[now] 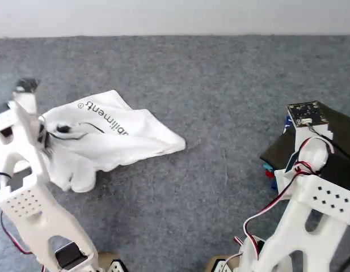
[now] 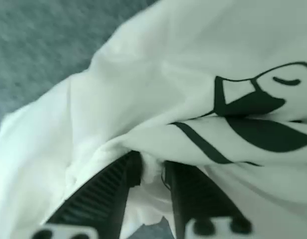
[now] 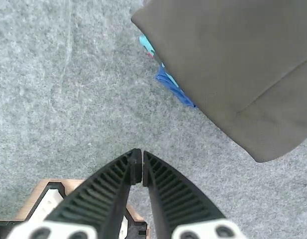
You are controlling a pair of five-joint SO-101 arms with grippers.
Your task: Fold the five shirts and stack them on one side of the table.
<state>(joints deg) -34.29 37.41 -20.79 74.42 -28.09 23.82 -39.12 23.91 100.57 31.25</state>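
**A:** Left wrist view, nearest first: what are the jaws doing?

**B:** The left gripper [image 2: 152,172] is pinching a fold of the white shirt [image 2: 158,74]. The cloth is squeezed between its black ribbed fingers [image 2: 108,189], and black printed lines cross the fabric just beyond.

**A:** And the other arm?

**B:** The right gripper [image 3: 138,167] has its jaws pressed together tip to tip with nothing between them. It hangs over the grey felt table [image 3: 58,89], and a wooden plate [image 3: 36,196] lies under it.

**A:** Where does the white shirt lie?

**B:** In the high view it sits crumpled at about nine o'clock on the table. One corner trails toward the centre, and the left arm stands over its outer edge.

**A:** And farther out?

**B:** At three o'clock a dark folded shirt [image 3: 228,74] tops a pile. A blue edge [image 3: 170,84] and a teal edge [image 3: 147,45] poke out under it, and a red edge [image 1: 269,174] shows on the pile's near side. The right arm rises from five o'clock over this pile, which is well apart from the white shirt. At twelve o'clock a pale wall [image 1: 175,17] runs behind the table.
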